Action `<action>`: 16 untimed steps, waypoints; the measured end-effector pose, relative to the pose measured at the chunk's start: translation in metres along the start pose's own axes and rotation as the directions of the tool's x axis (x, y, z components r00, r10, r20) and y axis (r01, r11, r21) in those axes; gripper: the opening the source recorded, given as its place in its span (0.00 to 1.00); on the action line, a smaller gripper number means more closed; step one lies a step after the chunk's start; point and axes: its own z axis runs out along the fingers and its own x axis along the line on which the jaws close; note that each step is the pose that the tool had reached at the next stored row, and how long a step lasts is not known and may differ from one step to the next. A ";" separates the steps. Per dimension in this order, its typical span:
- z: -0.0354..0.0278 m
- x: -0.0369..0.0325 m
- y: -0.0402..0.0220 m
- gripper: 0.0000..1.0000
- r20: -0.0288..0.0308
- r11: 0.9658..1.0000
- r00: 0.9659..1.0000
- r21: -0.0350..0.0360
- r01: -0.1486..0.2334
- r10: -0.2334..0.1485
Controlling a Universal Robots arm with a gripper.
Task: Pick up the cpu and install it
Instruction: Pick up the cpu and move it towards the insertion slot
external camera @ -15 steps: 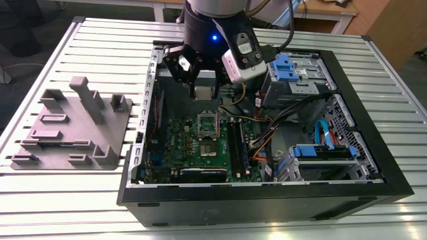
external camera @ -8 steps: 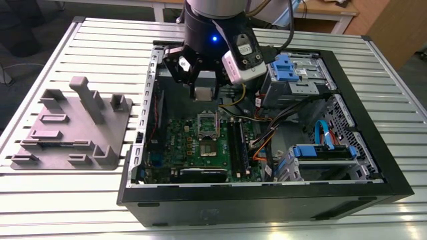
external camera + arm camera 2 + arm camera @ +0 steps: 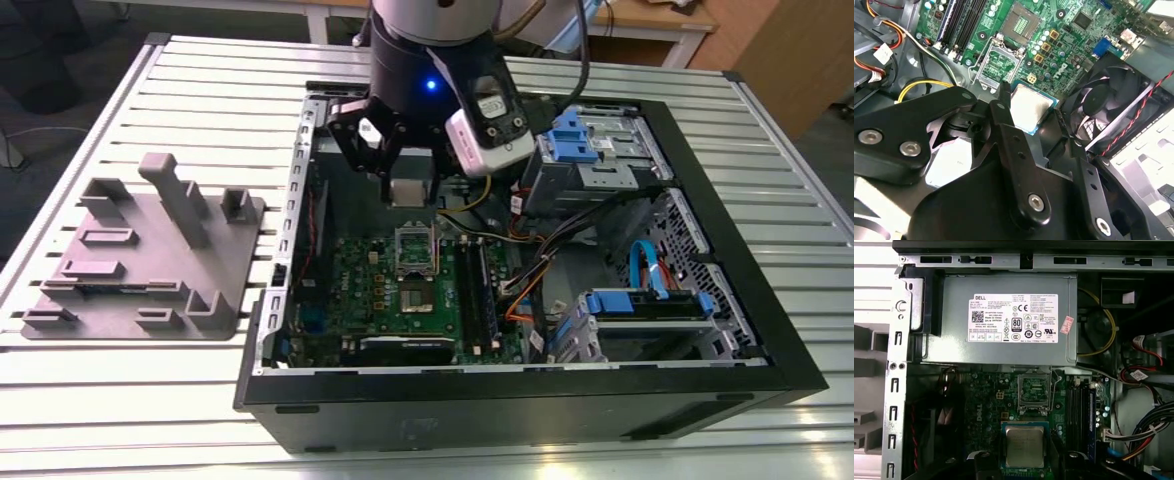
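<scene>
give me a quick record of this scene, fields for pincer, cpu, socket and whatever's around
pincer: shut on the cpu, above the motherboard inside the open computer case
cpu: held clear of the board, metal top showing in both wrist views, not yet seated
socket frame: swung open, beside the power supply
fixture plate: on the slatted table, at the exterior view's left of the case

Matt silvery metal cpu (image 3: 1024,446), ribbed metal table (image 3: 134,400)
</scene>
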 end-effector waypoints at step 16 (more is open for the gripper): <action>0.0024 -0.0070 -0.0057 0.47 -0.002 1.000 1.000 0.000 0.000 0.000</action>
